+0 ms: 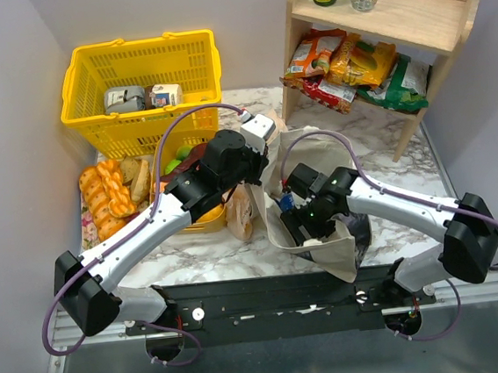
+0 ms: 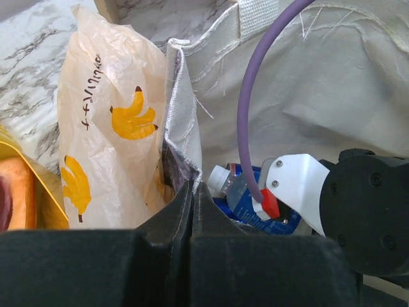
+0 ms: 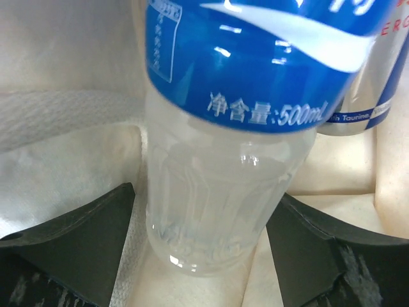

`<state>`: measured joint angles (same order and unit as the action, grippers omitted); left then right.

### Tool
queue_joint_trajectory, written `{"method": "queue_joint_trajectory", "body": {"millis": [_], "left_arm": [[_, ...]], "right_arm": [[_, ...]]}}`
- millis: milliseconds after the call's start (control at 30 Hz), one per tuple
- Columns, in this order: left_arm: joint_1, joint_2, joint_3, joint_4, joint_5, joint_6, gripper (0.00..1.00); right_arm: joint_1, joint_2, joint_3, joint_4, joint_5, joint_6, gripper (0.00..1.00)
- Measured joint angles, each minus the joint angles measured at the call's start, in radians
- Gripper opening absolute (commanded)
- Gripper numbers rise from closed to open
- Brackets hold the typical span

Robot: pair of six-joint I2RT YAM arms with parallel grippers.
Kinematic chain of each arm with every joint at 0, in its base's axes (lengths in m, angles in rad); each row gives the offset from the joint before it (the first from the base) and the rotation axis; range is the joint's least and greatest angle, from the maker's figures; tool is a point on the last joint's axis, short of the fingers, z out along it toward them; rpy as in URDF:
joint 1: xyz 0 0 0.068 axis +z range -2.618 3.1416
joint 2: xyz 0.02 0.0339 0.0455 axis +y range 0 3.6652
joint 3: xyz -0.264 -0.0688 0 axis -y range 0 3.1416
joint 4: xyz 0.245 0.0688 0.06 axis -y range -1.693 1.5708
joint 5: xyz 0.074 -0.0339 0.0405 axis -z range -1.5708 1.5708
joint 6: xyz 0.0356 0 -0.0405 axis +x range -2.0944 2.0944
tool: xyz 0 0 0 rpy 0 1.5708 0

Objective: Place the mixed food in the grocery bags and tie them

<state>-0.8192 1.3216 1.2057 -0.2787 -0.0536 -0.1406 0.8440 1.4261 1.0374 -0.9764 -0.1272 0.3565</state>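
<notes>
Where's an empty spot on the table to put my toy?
Bare marble lies at the near edge before the peach bag, and between the canvas tote and the shelf. The left is crowded with bread loaves.

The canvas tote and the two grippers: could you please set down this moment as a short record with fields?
left gripper: shut, pinching the rim of the tote
right gripper: inside the tote, jaws spread either side of the bottle
bottle: clear, blue label, in the tote
can: blue and silver, in the tote beside the bottle
peach bag: outside the tote, next to the pinched rim
</notes>
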Motion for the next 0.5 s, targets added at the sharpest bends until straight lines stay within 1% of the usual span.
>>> {"method": "queue_joint_trajectory", "body": {"millis": [133,367,500], "left_arm": [[0.000,0.000,0.000,0.000,-0.007,0.002,0.00],[0.001,-0.002,0.000,0.000,-0.018,0.003,0.00],[0.002,-0.002,0.000,0.000,-0.020,0.004,0.00]], "right_arm": [[0.000,-0.055,0.022,-0.002,0.006,-0.027,0.82],[0.001,-0.335,0.038,0.117,0.023,-0.075,0.77],[0.001,-0.405,0.066,0.136,0.086,-0.085,0.77]]}}
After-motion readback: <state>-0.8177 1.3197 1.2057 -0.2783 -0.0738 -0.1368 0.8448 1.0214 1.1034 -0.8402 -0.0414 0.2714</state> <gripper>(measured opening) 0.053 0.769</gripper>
